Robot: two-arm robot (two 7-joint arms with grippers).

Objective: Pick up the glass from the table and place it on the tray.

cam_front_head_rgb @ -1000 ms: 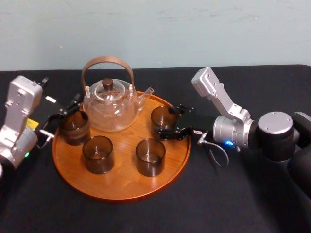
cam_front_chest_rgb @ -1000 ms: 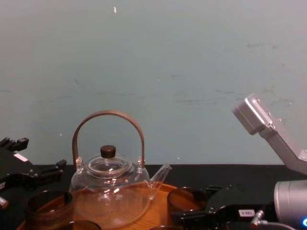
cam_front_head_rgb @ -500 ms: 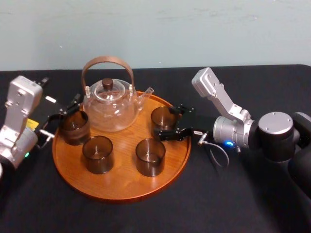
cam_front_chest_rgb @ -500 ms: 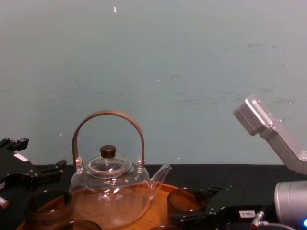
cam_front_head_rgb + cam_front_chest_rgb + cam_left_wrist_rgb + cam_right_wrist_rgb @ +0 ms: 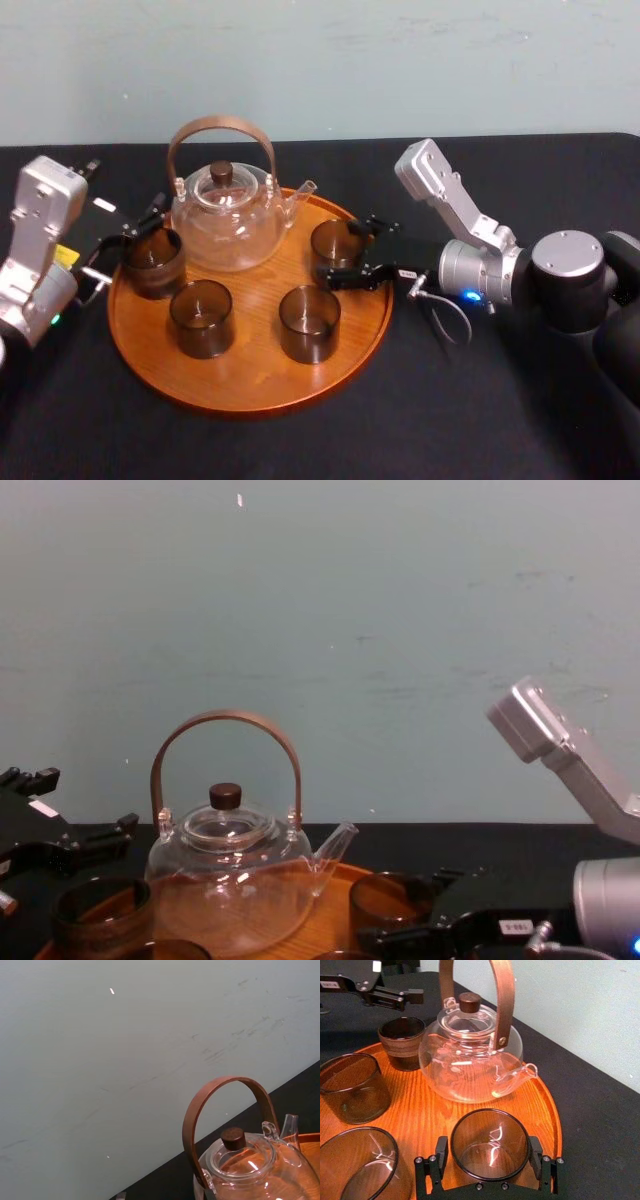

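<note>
While right hand point(image 5: 352, 252) straddles it, glass point(image 5: 489, 1144) apparently rests on tray point(image 5: 250, 385).

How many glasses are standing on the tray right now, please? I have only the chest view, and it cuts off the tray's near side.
Observer: Four. The back left glass, back right glass, front left glass and front right glass all stand on the tray with the teapot.
Operator: Thank you. Where exactly is the right gripper?
Observer: The right gripper straddles the back right glass, with one of its fingers on each side.
Operator: And the left gripper?
Observer: The left gripper sits at the tray's left edge, beside the back left glass.
</note>
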